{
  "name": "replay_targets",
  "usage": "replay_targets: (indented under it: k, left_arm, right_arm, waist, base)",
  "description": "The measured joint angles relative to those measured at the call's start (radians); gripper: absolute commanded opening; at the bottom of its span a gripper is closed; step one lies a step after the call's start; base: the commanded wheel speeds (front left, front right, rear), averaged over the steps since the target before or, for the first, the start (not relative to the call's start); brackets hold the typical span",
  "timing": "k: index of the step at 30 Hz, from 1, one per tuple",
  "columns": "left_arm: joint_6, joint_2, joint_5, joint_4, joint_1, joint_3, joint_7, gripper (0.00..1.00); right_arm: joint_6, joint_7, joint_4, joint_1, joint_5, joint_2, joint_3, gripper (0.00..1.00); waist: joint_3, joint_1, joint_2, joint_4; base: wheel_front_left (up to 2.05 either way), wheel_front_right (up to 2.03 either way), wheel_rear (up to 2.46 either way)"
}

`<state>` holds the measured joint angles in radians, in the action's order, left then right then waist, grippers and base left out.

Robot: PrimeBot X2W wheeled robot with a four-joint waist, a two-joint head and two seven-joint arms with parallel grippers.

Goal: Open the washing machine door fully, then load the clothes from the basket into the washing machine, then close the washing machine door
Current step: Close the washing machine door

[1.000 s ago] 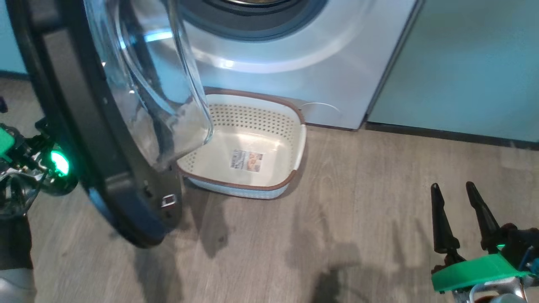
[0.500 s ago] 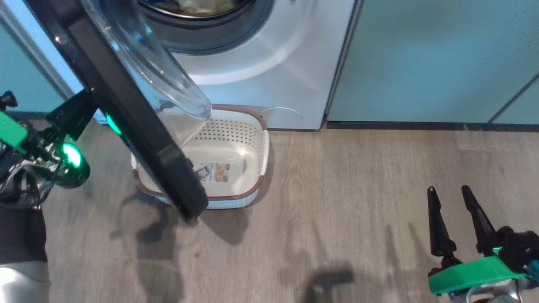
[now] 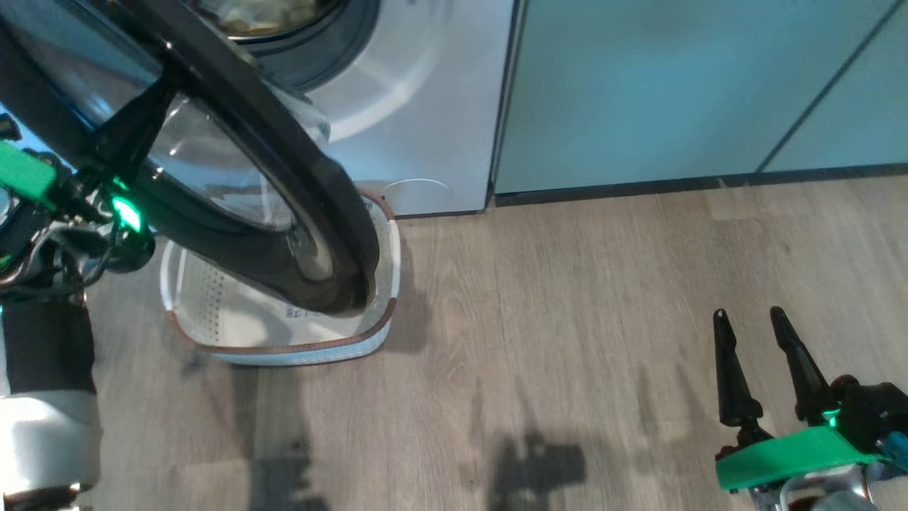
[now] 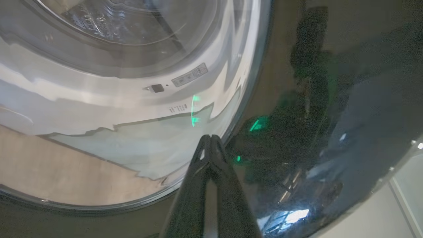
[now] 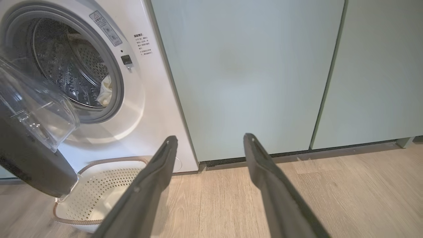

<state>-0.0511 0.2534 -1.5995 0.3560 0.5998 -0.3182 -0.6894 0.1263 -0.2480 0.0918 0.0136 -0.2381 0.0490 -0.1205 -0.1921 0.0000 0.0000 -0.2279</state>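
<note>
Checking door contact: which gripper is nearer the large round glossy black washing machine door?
Left. The left gripper, shut, is at the outer face of the washing machine door; the right gripper, open, hangs over the wood floor, far to its right.

The large round glossy black washing machine door [image 3: 333, 234], with its bulging clear window, runs off the head view's top and left edges. It covers much of the small cream perforated plastic basket [image 3: 298, 353] with the brown rim and hides most of its floor. The big white front-loading washing machine [image 3: 433, 106] is cut by the top edge, so just a sliver of the pale cream clothes [image 3: 255, 15] inside it can be made out. The left gripper [image 4: 209, 138], two dark fingers pressed together, reaches the door's face, but true contact cannot be told. The printed notices [image 5: 142, 43] on the washer's front are too small to read.
</note>
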Motion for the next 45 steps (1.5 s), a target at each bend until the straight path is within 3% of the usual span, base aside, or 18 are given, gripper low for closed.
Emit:
replay_targets:
  k: [11, 19, 26, 27, 28, 29, 40, 42, 45]
  left_arm:
    - [-0.035, -0.007, 0.025, 0.100, 0.062, -0.001, 0.049, 0.00]
    - [-0.053, -0.016, 0.025, 0.106, 0.057, -0.016, 0.077, 0.00]
    - [-0.062, -0.037, 0.051, 0.033, 0.000, -0.044, 0.146, 0.00]
    - [-0.065, -0.042, 0.065, 0.019, -0.011, -0.044, 0.165, 0.04]
    - [-0.069, -0.047, 0.078, 0.001, -0.021, -0.043, 0.175, 0.46]
    - [-0.069, -0.051, 0.090, -0.018, -0.031, -0.044, 0.193, 1.00]
    - [-0.072, -0.105, 0.252, -0.281, -0.154, -0.030, 0.381, 1.00]
    - [-0.072, -0.100, 0.336, -0.335, -0.176, -0.021, 0.443, 1.00]
    - [-0.074, -0.074, 0.551, -0.431, -0.231, 0.041, 0.558, 1.00]
  right_arm:
    - [0.000, 0.000, -0.002, 0.002, -0.009, 0.000, 0.009, 1.00]
    - [0.000, 0.000, -0.007, 0.004, -0.017, -0.001, 0.040, 1.00]
    - [0.000, -0.002, -0.013, 0.015, -0.014, -0.001, 0.069, 1.00]
    - [0.000, -0.003, -0.014, 0.015, -0.010, -0.001, 0.072, 1.00]
    - [0.000, -0.003, -0.014, 0.015, -0.006, -0.001, 0.075, 1.00]
    - [0.000, -0.004, -0.015, 0.015, -0.005, -0.001, 0.077, 1.00]
    - [0.000, -0.004, -0.018, 0.015, -0.005, -0.001, 0.083, 1.00]
    - [0.000, -0.004, -0.019, 0.015, 0.002, -0.002, 0.083, 1.00]
    - [0.000, -0.004, -0.021, 0.015, 0.002, -0.002, 0.085, 1.00]
  waist:
    - [-0.017, 0.0000, 0.0000, -0.033]
    - [-0.017, 0.0000, 0.0000, 0.000]
    - [-0.012, 0.0000, 0.0000, 0.043]
    - [-0.011, 0.0000, 0.0000, 0.049]
    - [-0.010, 0.0000, 0.0000, 0.055]
    - [-0.010, 0.0000, 0.0000, 0.061]
    - [-0.001, 0.0000, 0.0000, 0.091]
    - [0.000, 0.0000, 0.0000, 0.092]
    - [0.006, 0.0000, 0.0000, 0.094]
  base:
    - [0.00, 0.00, 0.00]
    - [0.00, 0.00, 0.00]
    - [0.00, 0.00, 0.00]
    - [0.00, 0.00, 0.00]
    - [0.00, 0.00, 0.00]
    - [0.00, 0.00, 0.00]
    - [0.00, 0.00, 0.00]
    - [0.00, 0.00, 0.00]
    - [0.00, 0.00, 0.00]
